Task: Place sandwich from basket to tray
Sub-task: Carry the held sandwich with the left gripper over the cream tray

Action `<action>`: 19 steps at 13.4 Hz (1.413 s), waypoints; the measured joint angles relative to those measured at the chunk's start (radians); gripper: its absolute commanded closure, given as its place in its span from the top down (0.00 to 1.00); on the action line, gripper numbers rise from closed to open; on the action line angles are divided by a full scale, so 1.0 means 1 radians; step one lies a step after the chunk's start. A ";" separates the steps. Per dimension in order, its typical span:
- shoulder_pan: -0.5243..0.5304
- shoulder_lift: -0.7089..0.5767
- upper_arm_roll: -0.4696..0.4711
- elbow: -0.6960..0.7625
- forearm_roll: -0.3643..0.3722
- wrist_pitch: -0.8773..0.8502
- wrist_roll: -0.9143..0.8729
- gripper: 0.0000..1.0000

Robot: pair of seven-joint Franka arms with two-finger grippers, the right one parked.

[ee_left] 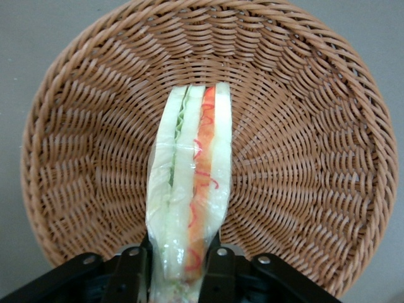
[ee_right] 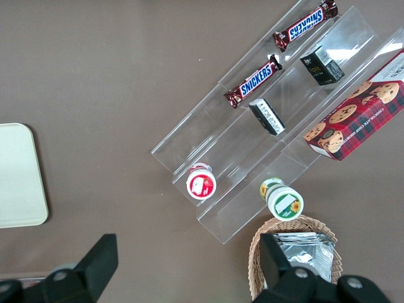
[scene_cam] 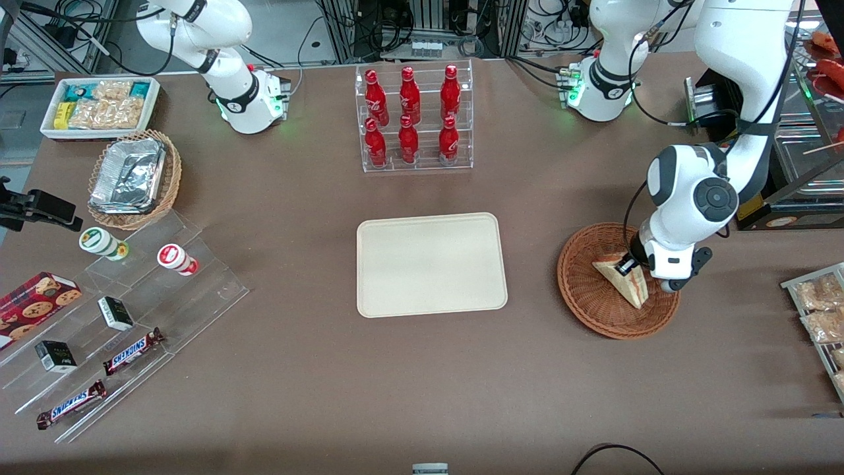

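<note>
We see a brown table from above, with the working arm reaching down into a round reddish-brown wicker basket (scene_cam: 597, 300) toward its own end of the table. Its gripper (scene_cam: 626, 266) is down inside the basket, closed on a sandwich (scene_cam: 625, 282), a triangular wedge of pale bread in clear wrap. In the wrist view we look straight along the wedge: the sandwich (ee_left: 188, 189) stands on edge, with green filling on one side and red and orange strips on the other, and the two black fingers (ee_left: 134, 273) press against its bread faces at the near end. The woven floor and rim of the basket (ee_left: 303, 151) spread out all around it. We cannot quite tell whether the sandwich touches the basket floor or is a little above it.

In the middle of the table lies a flat cream tray (scene_cam: 431, 264) with rounded corners, well apart from the basket, with nothing on it. Farther from the front camera than the tray stands a clear rack of red bottles (scene_cam: 412, 117). Toward the parked arm's end we see a lighter wicker basket of foil trays (scene_cam: 134, 178), a white bin of snack packets (scene_cam: 100, 105), and clear stepped shelves (scene_cam: 125, 323) holding chocolate bars, small boxes and two small jars.
</note>
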 measured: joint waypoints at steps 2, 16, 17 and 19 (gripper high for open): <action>0.000 -0.006 -0.003 0.069 0.000 -0.126 0.000 0.00; -0.397 0.158 -0.054 0.448 0.000 -0.390 0.057 0.00; -0.430 0.194 -0.054 0.486 0.000 -0.390 0.030 0.00; -0.485 0.261 -0.053 0.549 0.001 -0.388 -0.033 0.00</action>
